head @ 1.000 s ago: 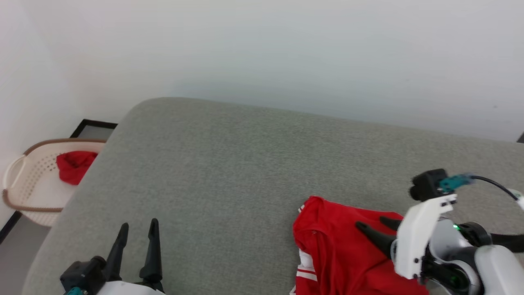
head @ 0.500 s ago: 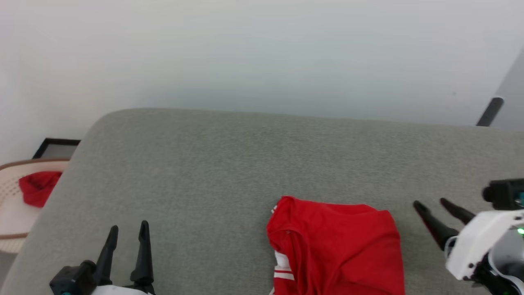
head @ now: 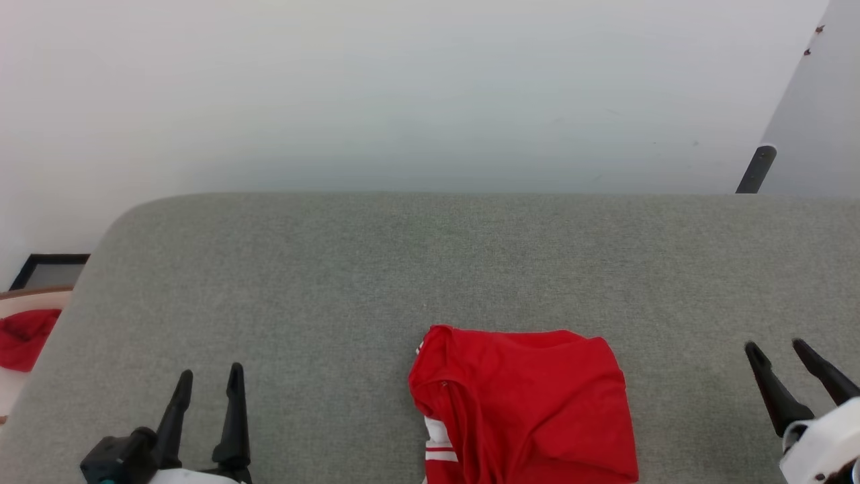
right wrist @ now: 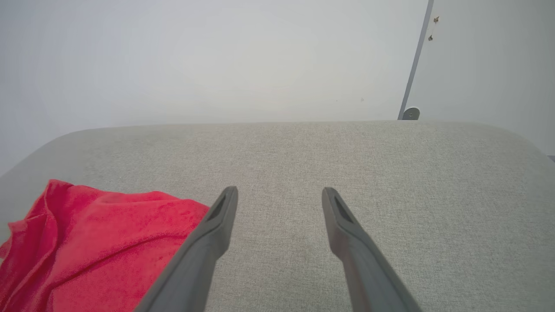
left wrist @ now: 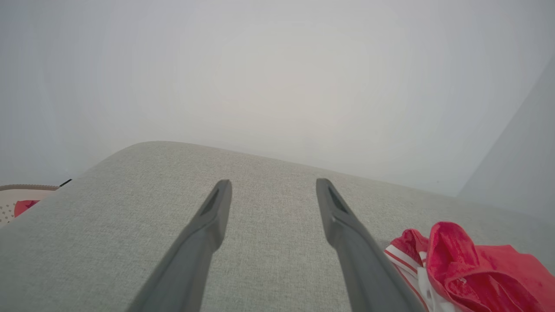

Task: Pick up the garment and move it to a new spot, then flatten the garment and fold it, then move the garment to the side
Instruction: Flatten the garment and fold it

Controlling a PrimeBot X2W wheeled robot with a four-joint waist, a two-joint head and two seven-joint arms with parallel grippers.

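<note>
Head view: the garment (head: 524,403) lies bunched on the near part of the grey cushion (head: 430,269), between the two arms. The right end effector (head: 775,345) hovers near it, not touching, fingers spread wide and empty. The left end effector (head: 210,371), equally wide and empty, is well apart.

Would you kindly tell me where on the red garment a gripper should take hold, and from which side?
Probably the raised fold along the left edge of the garment, approached from the left by the open left gripper. That ridge stands up off the grey cushion, giving something to pinch; the right side lies flatter.
</note>
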